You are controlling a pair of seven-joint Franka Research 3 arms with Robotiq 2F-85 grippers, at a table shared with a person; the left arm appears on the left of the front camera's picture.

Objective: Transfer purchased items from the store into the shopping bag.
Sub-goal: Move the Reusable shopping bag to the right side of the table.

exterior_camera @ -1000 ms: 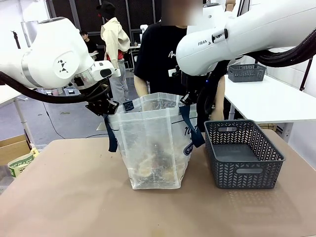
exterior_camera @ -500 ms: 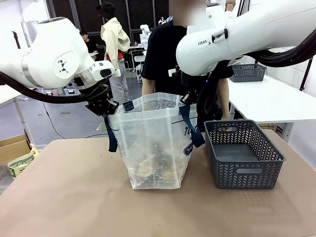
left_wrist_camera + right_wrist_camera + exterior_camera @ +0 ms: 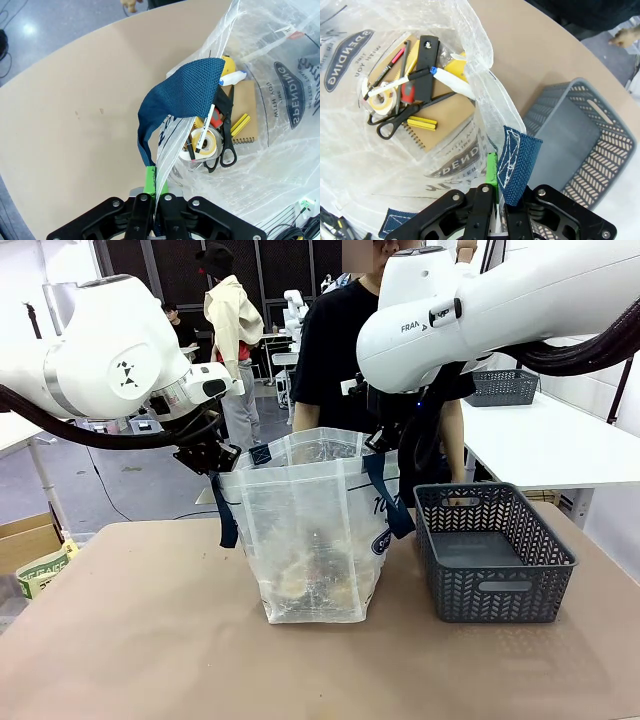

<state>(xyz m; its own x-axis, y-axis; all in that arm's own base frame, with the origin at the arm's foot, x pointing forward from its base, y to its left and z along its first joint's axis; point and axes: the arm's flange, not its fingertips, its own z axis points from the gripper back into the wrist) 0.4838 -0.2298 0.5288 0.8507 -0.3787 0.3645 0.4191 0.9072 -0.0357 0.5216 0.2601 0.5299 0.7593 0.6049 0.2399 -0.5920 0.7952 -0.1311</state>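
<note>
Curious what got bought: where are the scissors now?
In the left wrist view the scissors lie inside the bag, partly on the brown notebook, right beside the tape roll.

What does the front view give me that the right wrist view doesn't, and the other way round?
Front: the person at the far side, and the left tool pinching the bag at its rim. Right wrist: the bag's contents from above, notebook, scissors, tape roll. Both: the bag, the basket, the right tool shut on the bag.

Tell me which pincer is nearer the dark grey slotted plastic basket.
Right. The right pincer grips the rim of the translucent plastic tote beside the basket; the left pincer grips the opposite rim.
</note>
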